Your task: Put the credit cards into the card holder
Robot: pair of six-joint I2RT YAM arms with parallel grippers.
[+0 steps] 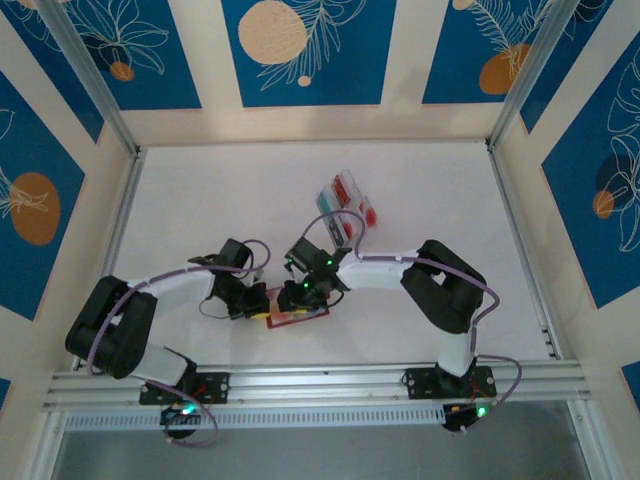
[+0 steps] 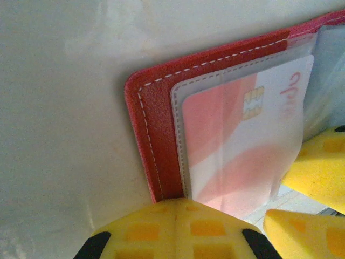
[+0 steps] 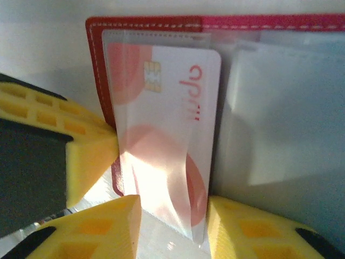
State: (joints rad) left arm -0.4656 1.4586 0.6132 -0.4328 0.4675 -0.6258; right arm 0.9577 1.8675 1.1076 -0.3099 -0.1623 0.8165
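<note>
The open wallet (image 2: 153, 113) lies on the worktop (image 1: 200, 200). The left tool (image 2: 175, 210), pressed together, sits at its left edge. The right tool (image 3: 172, 213), spread, straddles a pink card (image 3: 172, 97) in the wallet's pocket (image 3: 161, 40). Beyond the wallet stands a box (image 1: 345, 205).

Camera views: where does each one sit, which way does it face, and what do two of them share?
Top external: above and behind the arms, looking down at the white table; both arms show, left gripper and right gripper meeting over the card holder.
Left wrist: on the left arm, looking down at the holder's corner; own shut yellow pads at bottom.
Right wrist: on the right arm, facing the open holder; own fingers either side of the pocket.
Shared: both wrist views show one chip card in a clear pocket.
</note>
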